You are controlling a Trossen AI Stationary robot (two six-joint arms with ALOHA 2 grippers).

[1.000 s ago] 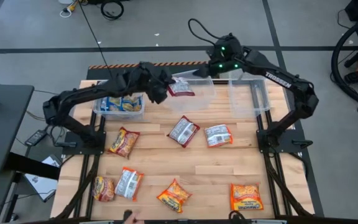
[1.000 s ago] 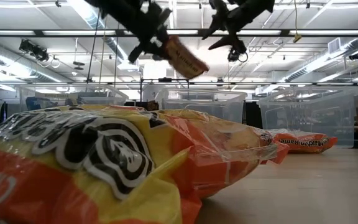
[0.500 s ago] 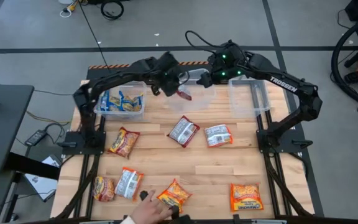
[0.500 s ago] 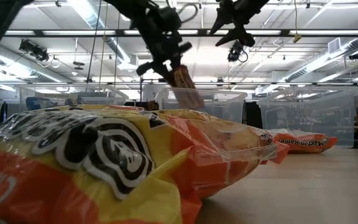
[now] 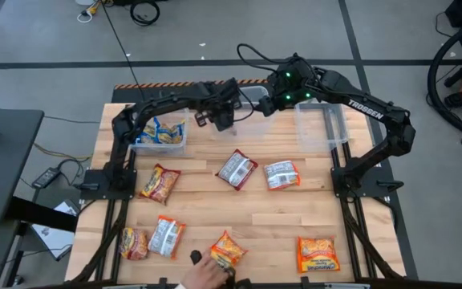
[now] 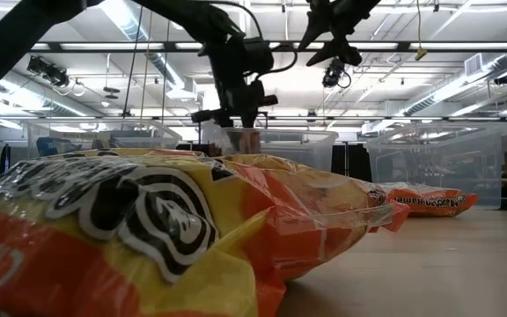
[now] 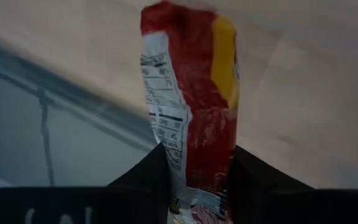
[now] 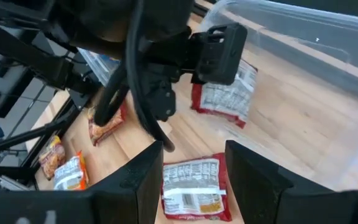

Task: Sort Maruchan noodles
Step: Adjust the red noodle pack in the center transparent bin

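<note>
The left gripper [image 5: 224,117] is clamped on a red noodle packet [image 7: 191,118], hanging it over the middle tub [image 5: 265,112] prob. to drop it w/ its kind, while the right gripper [image 5: 269,103], jaws apart & empty, waits beside (other packets [image 5: 237,169] lie on the table [image 5: 275,221]).

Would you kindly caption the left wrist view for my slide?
Left gripper shut on a dark red noodle packet, held above the wooden table.
</note>
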